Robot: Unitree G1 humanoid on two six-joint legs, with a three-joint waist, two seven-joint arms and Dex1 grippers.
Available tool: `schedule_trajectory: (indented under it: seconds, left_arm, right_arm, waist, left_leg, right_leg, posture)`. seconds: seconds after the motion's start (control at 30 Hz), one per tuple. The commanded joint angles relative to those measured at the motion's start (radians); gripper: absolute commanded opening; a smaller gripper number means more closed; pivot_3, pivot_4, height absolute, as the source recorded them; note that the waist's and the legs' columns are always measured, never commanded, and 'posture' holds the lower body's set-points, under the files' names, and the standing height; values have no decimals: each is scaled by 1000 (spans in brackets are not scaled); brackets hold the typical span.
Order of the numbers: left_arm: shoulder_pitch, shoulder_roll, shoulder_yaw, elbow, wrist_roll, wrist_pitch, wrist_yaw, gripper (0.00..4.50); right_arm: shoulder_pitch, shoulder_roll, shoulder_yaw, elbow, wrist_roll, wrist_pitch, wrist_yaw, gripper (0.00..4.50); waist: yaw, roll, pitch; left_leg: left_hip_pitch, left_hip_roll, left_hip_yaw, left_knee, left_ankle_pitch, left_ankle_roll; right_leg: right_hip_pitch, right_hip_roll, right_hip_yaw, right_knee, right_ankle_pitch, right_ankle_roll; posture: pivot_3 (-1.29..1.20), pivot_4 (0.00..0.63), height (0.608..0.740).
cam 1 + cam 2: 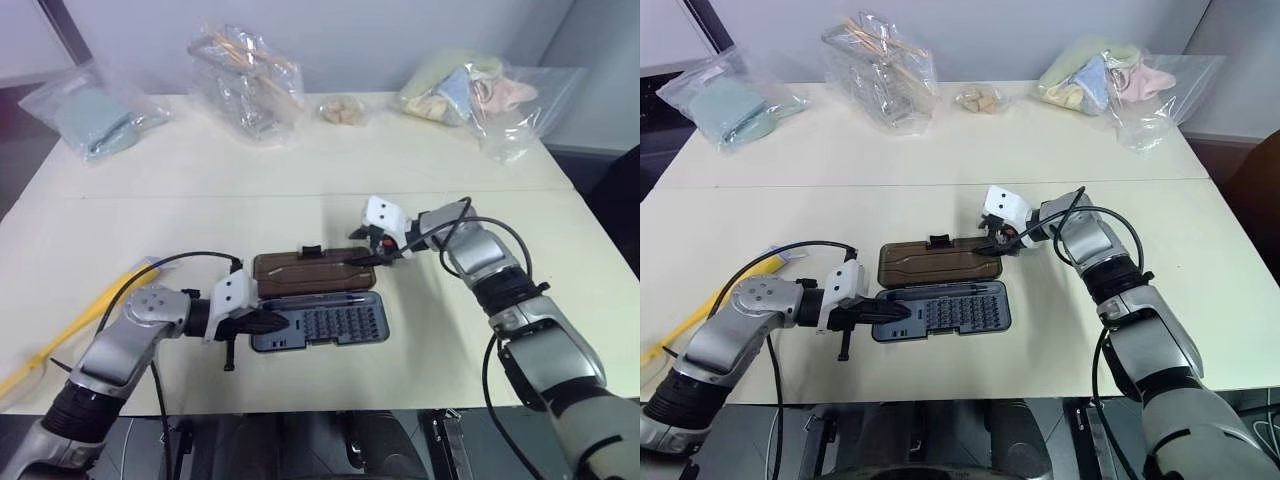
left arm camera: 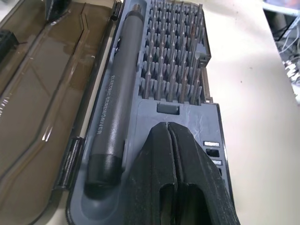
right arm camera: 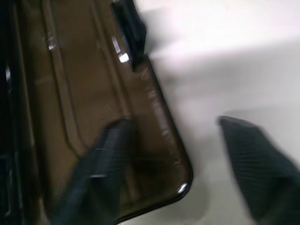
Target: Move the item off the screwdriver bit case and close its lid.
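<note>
The screwdriver bit case (image 1: 318,322) lies open near the front middle of the counter (image 1: 300,170), its long axis running nine to three o'clock across the head views. The lid (image 1: 310,270) is folded flat at the case's twelve o'clock side, smoky brown inside up, with its latch tab on the far edge. The item (image 1: 60,335), the long yellow one, is already off the case: it rests on the counter well apart at the case's nine o'clock, near the left edge, slanting toward eight o'clock. What remains, I judge, is the closing. The left tool (image 1: 262,322) is pressed shut with nothing between its fingers (image 2: 187,178); in the left wrist view it sits on the tray's near-left end, beside the grey driver (image 2: 117,103) and the rows of bits, as if steadying the base. The right tool (image 3: 173,164) is part open and holds nothing; the right wrist view shows one finger over the lid's brown surface and the other over bare counter, so it straddles the lid's three o'clock corner. That is the relation that matters: the lid's free end lies directly under the right tool, so the right arm is the nearer one, and the lid must swing about the long hinge toward six o'clock, over the bits. Clear bags (image 1: 245,75) sit far off at twelve o'clock, out of the way.
</note>
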Motion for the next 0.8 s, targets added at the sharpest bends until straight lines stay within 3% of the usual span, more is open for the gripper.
schedule_trajectory:
  seconds: [0.03,0.17,0.23,0.37,0.8]
  left_arm:
    - [5,9,19,-17,-21,3,0,0]
    - [6,8,24,-24,-37,22,3,0]
    - [7,9,23,-19,-36,22,4,0]
    - [17,14,18,-4,-27,11,4,0]
    - [4,0,33,16,-55,41,11,0]
  right_arm:
    - [-15,15,-4,3,-19,-20,6,2217]
    - [-5,25,1,16,-36,-46,12,2217]
    - [-3,31,-1,23,-38,-57,18,1647]
    - [-5,40,2,39,-60,-91,14,58]
    - [46,30,2,-16,-104,-238,21,58]
  waist:
    - [0,0,0]
    - [0,0,0]
    - [0,0,0]
    - [0,-1,-1]
    - [-8,-1,-1]
  left_leg:
    - [0,0,0,0,0,0]
    - [0,0,0,0,0,0]
    - [0,0,0,0,0,0]
    - [0,0,0,0,0,0]
    - [2,0,0,-1,0,0]
  right_leg:
    - [0,0,0,0,0,0]
    - [0,0,0,0,0,0]
    - [0,0,0,0,0,0]
    - [0,0,0,0,0,0]
    - [1,1,0,0,0,-1]
  posture:
    - [0,150,737]
    - [0,150,737]
    - [0,150,737]
    - [0,150,737]
    - [0,150,737]
